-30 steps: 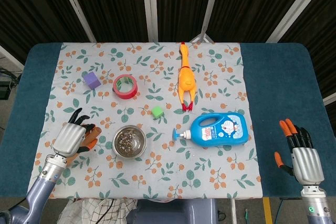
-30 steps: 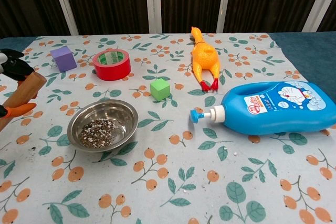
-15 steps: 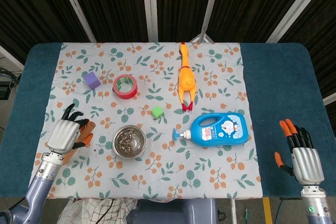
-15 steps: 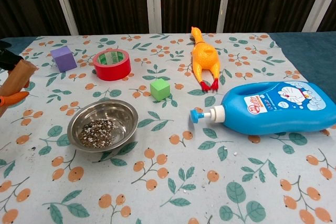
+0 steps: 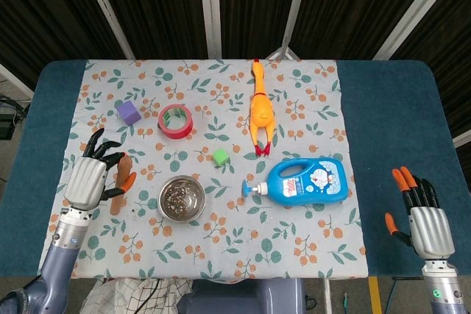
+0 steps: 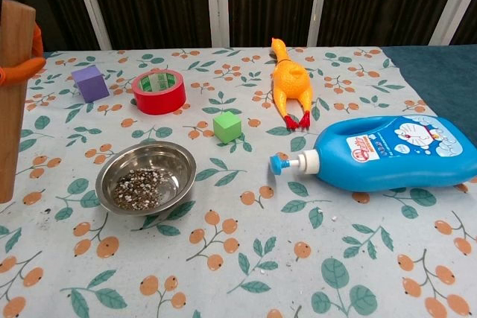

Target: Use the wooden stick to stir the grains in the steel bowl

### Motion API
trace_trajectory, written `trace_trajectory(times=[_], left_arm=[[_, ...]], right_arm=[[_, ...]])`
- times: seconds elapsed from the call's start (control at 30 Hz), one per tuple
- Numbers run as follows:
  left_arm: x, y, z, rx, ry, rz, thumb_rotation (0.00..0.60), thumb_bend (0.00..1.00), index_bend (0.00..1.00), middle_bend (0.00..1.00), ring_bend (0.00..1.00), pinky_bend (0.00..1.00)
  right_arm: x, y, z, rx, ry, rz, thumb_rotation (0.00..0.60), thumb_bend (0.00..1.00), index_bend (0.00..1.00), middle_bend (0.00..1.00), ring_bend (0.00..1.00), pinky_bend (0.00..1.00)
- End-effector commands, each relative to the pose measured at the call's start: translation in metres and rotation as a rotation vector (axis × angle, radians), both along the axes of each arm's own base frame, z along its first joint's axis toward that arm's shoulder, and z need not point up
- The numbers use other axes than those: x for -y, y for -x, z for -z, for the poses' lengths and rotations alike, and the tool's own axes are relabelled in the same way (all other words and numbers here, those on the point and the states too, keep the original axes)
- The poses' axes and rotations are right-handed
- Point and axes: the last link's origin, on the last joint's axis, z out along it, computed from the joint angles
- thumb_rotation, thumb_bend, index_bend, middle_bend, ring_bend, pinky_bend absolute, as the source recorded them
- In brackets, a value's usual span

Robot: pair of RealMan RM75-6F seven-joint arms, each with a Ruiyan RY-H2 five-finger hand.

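The steel bowl with grains in its bottom stands on the flowered cloth, left of centre. My left hand is to the left of the bowl and grips the wooden stick. In the chest view the stick stands nearly upright at the left edge, its lower end close above the cloth, apart from the bowl. An orange fingertip wraps round it there; the hand itself is cut off. My right hand rests at the table's near right corner, fingers spread, holding nothing.
Behind the bowl lie a red tape roll, a purple cube and a green cube. A yellow rubber chicken lies at the back centre. A blue detergent bottle lies on its side right of the bowl.
My left hand has turned the stick from a slant to nearly upright and lifted it, moving slightly away from me. The right hand and the bowl have not moved.
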Motion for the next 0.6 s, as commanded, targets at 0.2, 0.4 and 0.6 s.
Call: trace_trajectory(times=[0.2,0.4,0.6], left_arm=[[-0.009,-0.025,-0.005,0.054,-0.025,0.059,0.600,1.00,0.55,0.81,0.29,0.00],[-0.016,-0.051,-0.003,0.144,-0.047,0.122,0.600,1.00,0.55,0.81,0.29,0.00],[-0.021,-0.068,0.012,0.207,-0.046,0.176,0.600,1.00,0.55,0.81,0.29,0.00]], right_arm=[[0.000,0.000,0.000,0.002,-0.001,0.002,0.600,0.45,0.00,0.00,0.00,0.00],[0.000,0.000,0.000,0.005,-0.001,0.005,0.600,0.45,0.00,0.00,0.00,0.00],[0.001,0.001,0.000,0.011,-0.003,0.011,0.600,0.45,0.00,0.00,0.00,0.00]])
